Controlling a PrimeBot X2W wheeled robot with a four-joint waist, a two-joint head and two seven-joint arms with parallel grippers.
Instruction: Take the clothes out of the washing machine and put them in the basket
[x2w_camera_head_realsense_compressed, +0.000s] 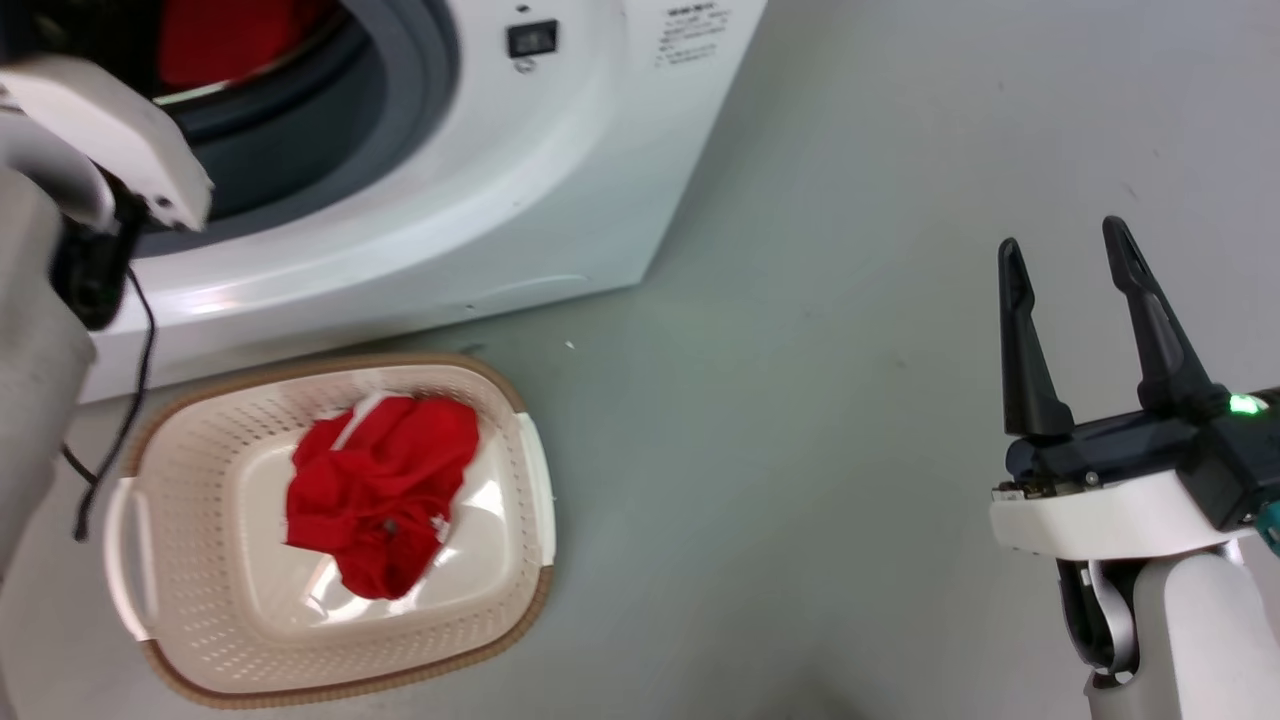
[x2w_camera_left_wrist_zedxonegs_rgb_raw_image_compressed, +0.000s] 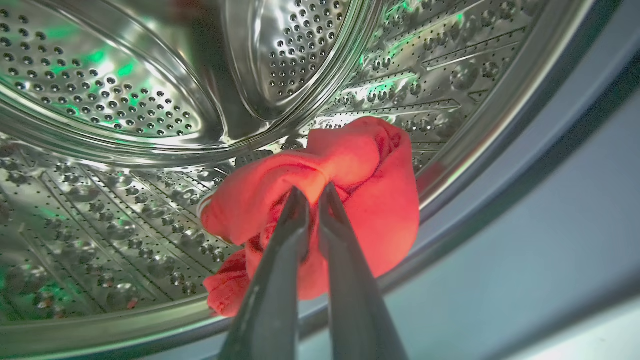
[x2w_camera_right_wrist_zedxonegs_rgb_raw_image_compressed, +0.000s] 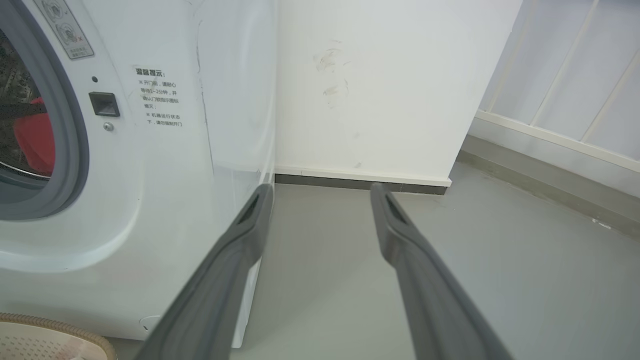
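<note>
The white washing machine (x2w_camera_head_realsense_compressed: 480, 200) stands at the upper left with its grey-rimmed porthole open. Inside its steel drum (x2w_camera_left_wrist_zedxonegs_rgb_raw_image_compressed: 125, 210) lies a bright red garment (x2w_camera_left_wrist_zedxonegs_rgb_raw_image_compressed: 370, 200), and my left gripper (x2w_camera_left_wrist_zedxonegs_rgb_raw_image_compressed: 312, 192) is shut on a fold of it near the drum's front lip. That garment shows as a red patch (x2w_camera_head_realsense_compressed: 225, 35) through the porthole and again in the right wrist view (x2w_camera_right_wrist_zedxonegs_rgb_raw_image_compressed: 35, 142). Another red garment (x2w_camera_head_realsense_compressed: 385, 490) lies in the cream basket (x2w_camera_head_realsense_compressed: 330, 680) on the floor before the machine. My right gripper (x2w_camera_head_realsense_compressed: 1065, 250) hangs open over bare floor, far right of the basket.
Grey floor (x2w_camera_head_realsense_compressed: 800, 450) stretches to the right of the machine and basket. A white wall (x2w_camera_right_wrist_zedxonegs_rgb_raw_image_compressed: 380, 85) with a dark skirting stands behind the machine's right side. My pale left forearm (x2w_camera_head_realsense_compressed: 40, 330) and its dark cable (x2w_camera_head_realsense_compressed: 140, 350) cross the left edge near the basket.
</note>
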